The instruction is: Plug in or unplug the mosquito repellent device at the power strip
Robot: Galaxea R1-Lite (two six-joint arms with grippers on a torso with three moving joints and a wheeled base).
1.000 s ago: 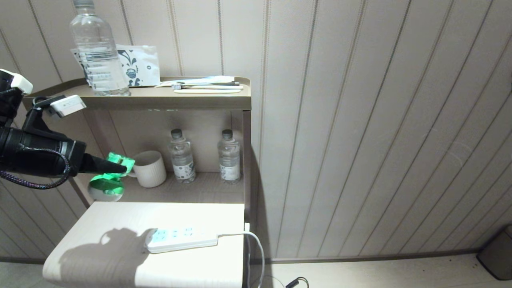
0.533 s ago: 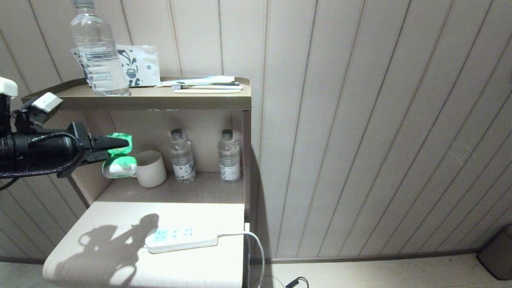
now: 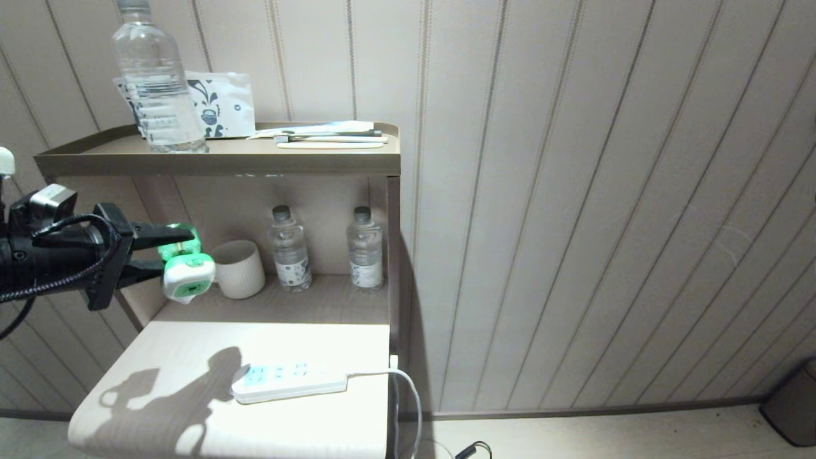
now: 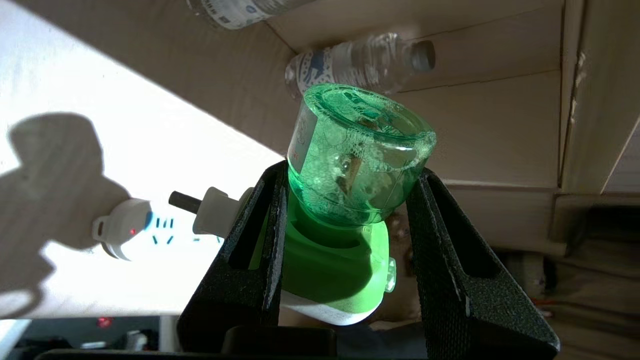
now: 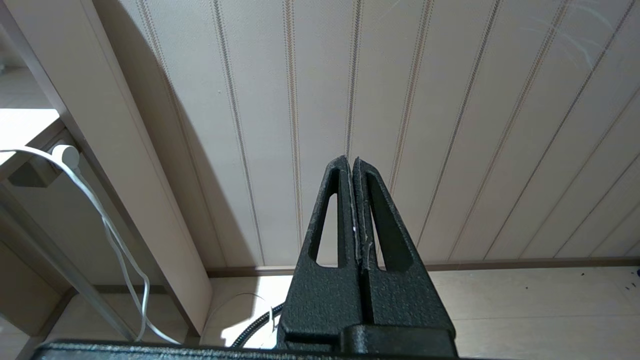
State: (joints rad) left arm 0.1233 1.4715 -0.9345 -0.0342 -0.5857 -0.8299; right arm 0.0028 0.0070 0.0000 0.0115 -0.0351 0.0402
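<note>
Head view: the mosquito repellent device (image 3: 187, 275) is held clamped in the left gripper (image 3: 167, 255), well above the power strip (image 3: 290, 381) (sockets all vacant); insertion is judged outstanding. The strip lies on a pale table (image 3: 159, 357) against a panelled wall (image 3: 574, 191). The right gripper (image 5: 353, 165) is closed, empty.

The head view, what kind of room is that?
Probably a hotel or guest room: a bedside-style shelf unit against a panelled wall, stocked with water bottles, a cup and sachets.
</note>
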